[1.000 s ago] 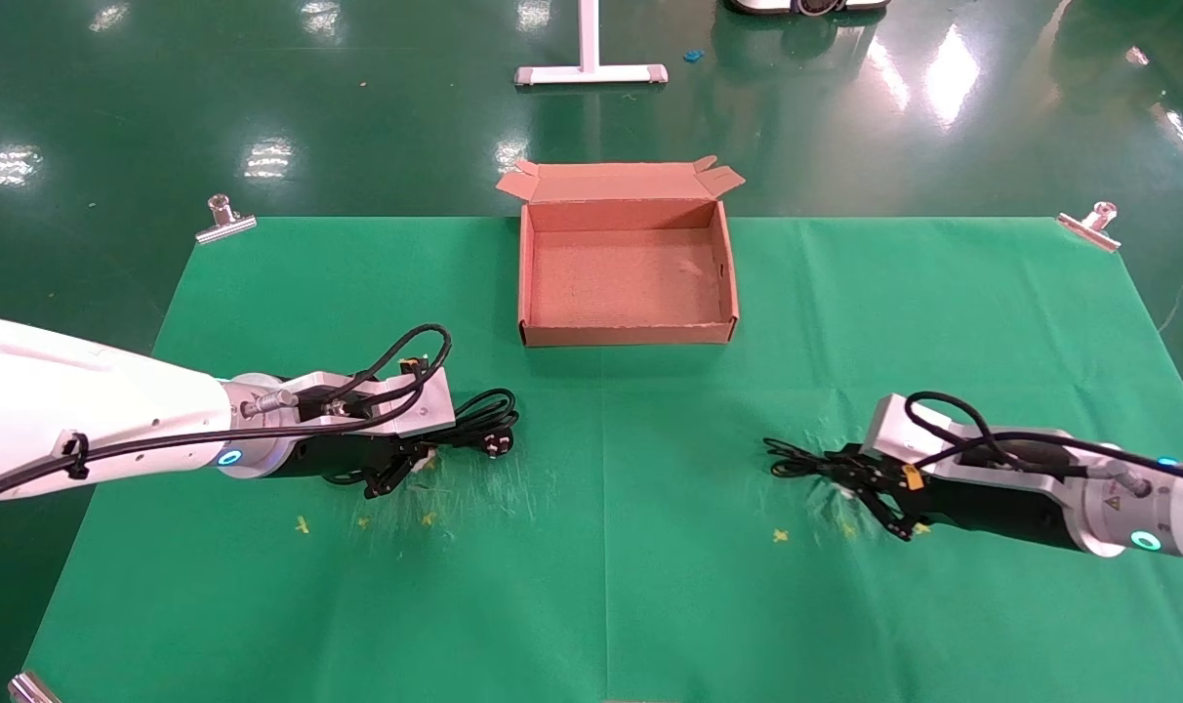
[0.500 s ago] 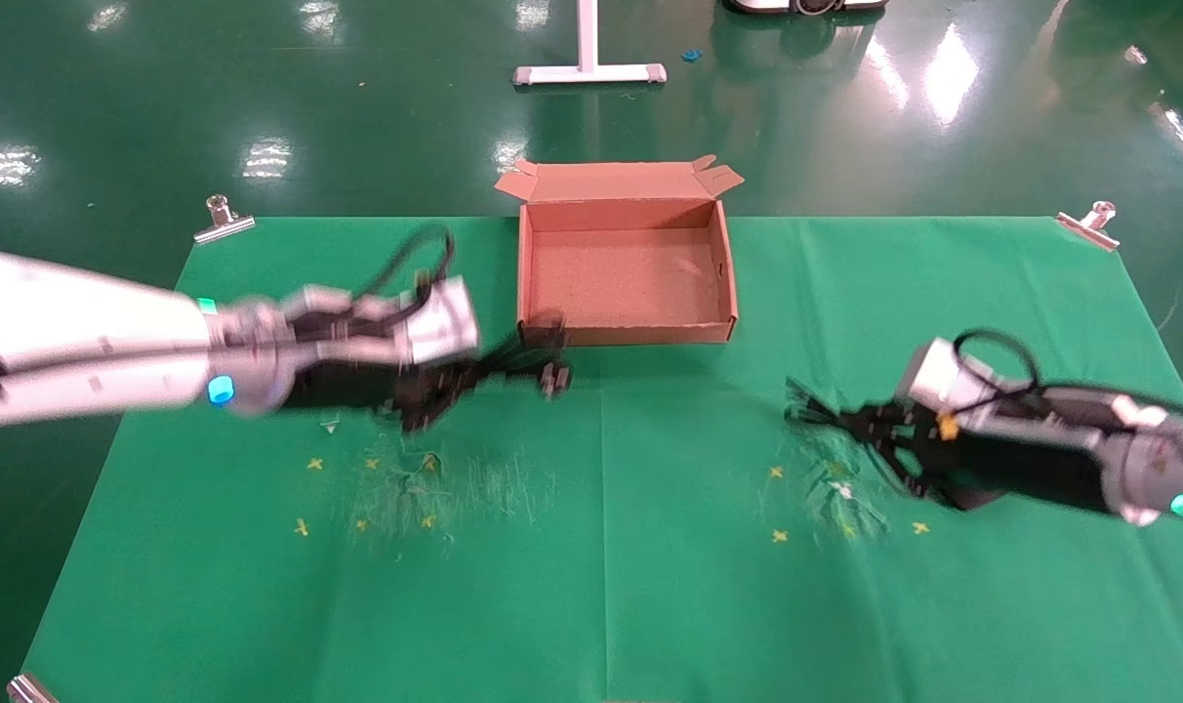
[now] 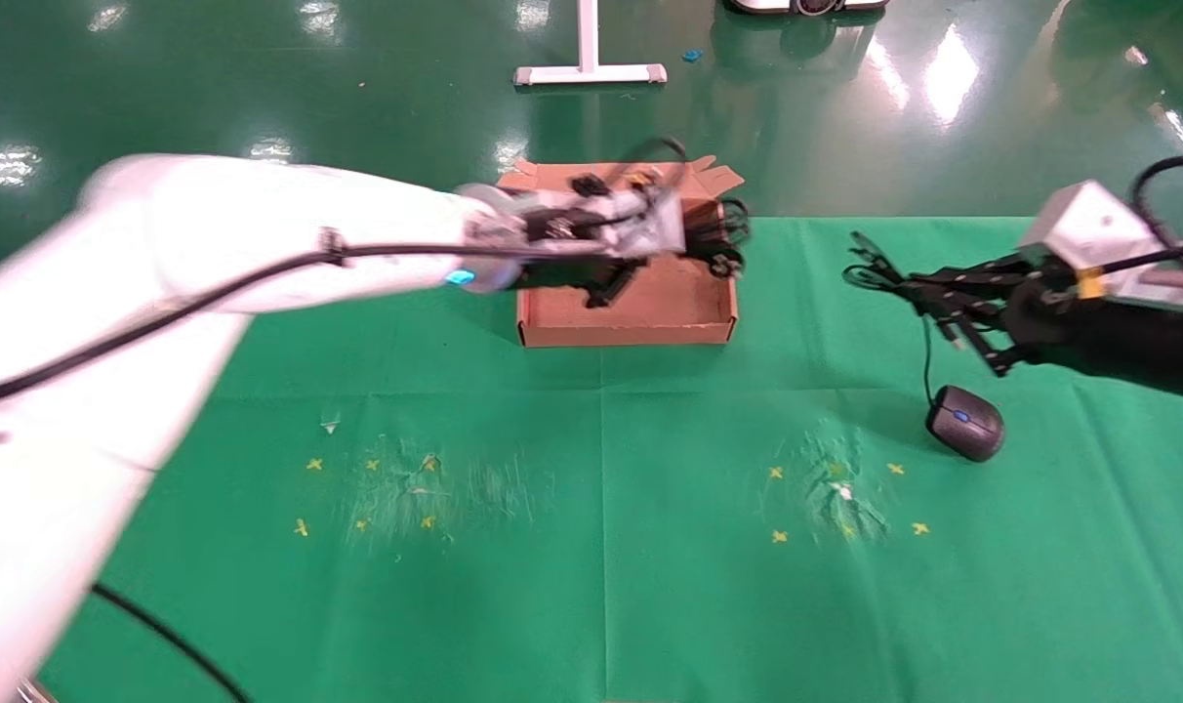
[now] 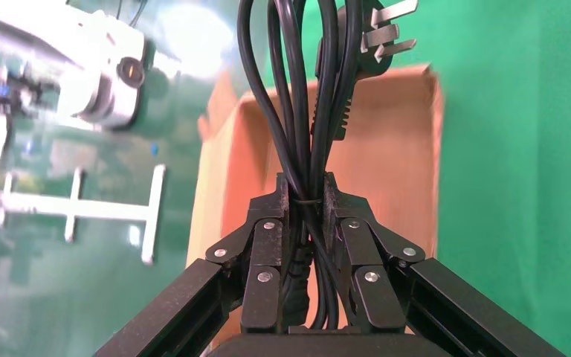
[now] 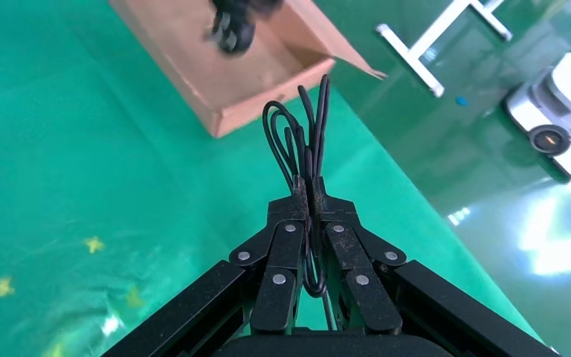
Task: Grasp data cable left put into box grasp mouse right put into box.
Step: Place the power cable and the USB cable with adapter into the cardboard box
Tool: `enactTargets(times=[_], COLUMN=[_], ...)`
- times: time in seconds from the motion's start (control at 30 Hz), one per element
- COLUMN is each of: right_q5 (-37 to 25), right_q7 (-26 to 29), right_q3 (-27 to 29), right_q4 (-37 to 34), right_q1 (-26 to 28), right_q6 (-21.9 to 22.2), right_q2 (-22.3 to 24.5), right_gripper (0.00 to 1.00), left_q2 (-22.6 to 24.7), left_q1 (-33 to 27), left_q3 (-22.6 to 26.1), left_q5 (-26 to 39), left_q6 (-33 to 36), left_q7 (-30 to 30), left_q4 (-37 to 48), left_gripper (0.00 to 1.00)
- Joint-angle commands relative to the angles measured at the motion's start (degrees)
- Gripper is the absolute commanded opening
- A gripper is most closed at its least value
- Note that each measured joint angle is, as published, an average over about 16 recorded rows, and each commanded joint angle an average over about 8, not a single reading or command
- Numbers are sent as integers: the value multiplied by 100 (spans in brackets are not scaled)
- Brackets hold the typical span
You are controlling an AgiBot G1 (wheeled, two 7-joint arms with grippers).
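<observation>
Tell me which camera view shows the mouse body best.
The head view: the mouse shows whole against the green cloth, hanging by its cord from the right gripper. The right wrist view shows only its cord pinched in the gripper; the left wrist view shows none of it.

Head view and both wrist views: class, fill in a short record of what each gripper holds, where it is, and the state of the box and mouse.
left gripper: shut on the power cable, a bundled black cable with a three-pin plug, above the box
right gripper: shut on the looped mouse cord, raised to the right of the box
box: open, on the green cloth; nothing seen resting inside
mouse: below the right gripper, outside the box; contact with the cloth unclear
</observation>
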Motion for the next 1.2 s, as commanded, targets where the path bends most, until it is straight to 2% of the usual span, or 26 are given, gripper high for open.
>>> enactTargets(times=[0.03,0.1,0.13,0.4,0.67,0.83,1.07,1.2], right_q5=[96,165,197,385,399,294,108,16], right_q7=[-15,-24,-27,-12,-36,-158,-370,-486], right_q3=[80,152,186,371,352,176,-190,-395], right_q4=[31,52,62,174,273,191,-141,-347], right_q1=[-23,-70,-90,-108,262,713,1411,1636], right_q6=[-15,2,14,135,238,203,32,-21], right_q2=[127,241,291,421,36,-493,-1391,-1877], right_gripper=[0,0,0,0,0,0,0,0], left_q2=[242,253,252,229,-109,-876,-2436,-2945], left_q1=[-47,-92,-119,-362,-632,-639,-365,-197], left_q3=[126,298,375,933,1076,959,903,924], left_q5=[-99,-381,-519,-1278,-1538,-1631,-1446,-1043], left_q6=[-291,-427,-473,-733,-716,-508,-107,-86], left_q7=[372,561,632,980,829,374,-901,-1779], left_q4=[380,533,599,1051,1462,984,-915,-1889], left_gripper=[66,91,100,100,100,100,100,100])
